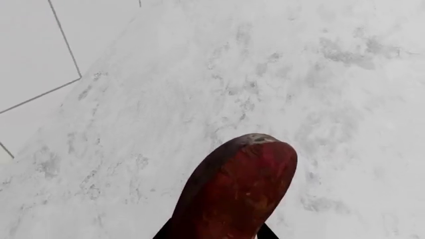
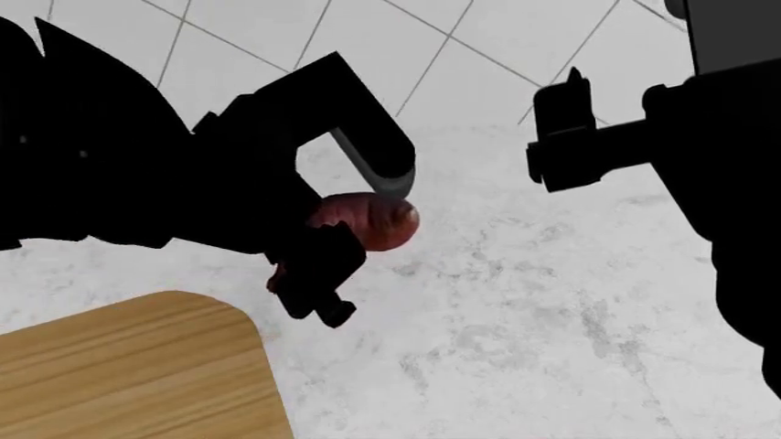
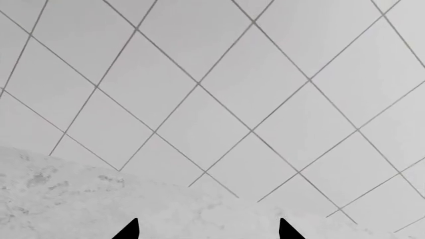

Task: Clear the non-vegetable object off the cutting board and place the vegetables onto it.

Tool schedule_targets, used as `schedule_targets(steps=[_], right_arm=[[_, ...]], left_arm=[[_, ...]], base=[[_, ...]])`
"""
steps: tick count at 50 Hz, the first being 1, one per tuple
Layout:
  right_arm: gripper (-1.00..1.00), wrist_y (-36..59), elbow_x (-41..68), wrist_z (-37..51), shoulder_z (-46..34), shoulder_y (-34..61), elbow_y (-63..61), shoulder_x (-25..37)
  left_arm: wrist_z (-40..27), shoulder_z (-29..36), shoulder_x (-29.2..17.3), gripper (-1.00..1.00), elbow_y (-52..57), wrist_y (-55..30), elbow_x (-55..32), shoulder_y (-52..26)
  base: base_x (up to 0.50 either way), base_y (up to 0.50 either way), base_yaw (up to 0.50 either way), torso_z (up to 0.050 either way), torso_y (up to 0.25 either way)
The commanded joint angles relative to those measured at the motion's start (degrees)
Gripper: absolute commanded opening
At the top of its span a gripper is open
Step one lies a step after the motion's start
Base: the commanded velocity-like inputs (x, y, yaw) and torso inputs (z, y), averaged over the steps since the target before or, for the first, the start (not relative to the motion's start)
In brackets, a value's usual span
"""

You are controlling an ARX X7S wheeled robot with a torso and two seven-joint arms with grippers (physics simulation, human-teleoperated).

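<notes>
My left gripper (image 2: pixel 347 233) is shut on the reddish-purple sweet potato (image 2: pixel 366 222), held in the air above the marble counter, up and to the right of the cutting board's corner. In the left wrist view the sweet potato (image 1: pixel 236 191) fills the space between the jaws, its rounded end pointing out over the counter. The light wooden cutting board (image 2: pixel 134 370) shows only its far right corner at the lower left of the head view. My right gripper (image 3: pixel 208 230) is open with nothing between its fingertips, raised at the right. The non-vegetable object and the beet are out of view.
A grey-veined white marble counter (image 2: pixel 525 320) spreads below both arms. A white tiled wall (image 3: pixel 212 89) rises behind its far edge. My dark right arm (image 2: pixel 683 155) crosses the upper right of the head view.
</notes>
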Motion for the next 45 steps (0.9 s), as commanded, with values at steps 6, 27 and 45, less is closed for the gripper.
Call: schedule_targets(steps=[6,27,45], right_arm=[[1.0,0.98,-2.33,-0.57,3.68,-0.45,-2.81,-3.11],[1.0,-0.16,-1.63,-0.11,4.36,-1.01,-2.81,-3.65],[1.0,-0.83,-1.24,0.27,4.32,-2.02,-2.97,-3.84]], left_arm=[[-9.46,-4.49,-10.76,-1.0,19.38,-10.57,-7.83,-2.95],[-25.48,-5.34,-23.91,-1.0,31.03,-14.67,-22.13,-0.42],[-31.24,-3.82,-31.19,-1.0,35.28,-14.7,-26.83,1.7]], base=[[0.0,0.0,0.0,0.0,0.0],[0.0,0.0,0.0,0.0,0.0],[0.0,0.0,0.0,0.0,0.0]])
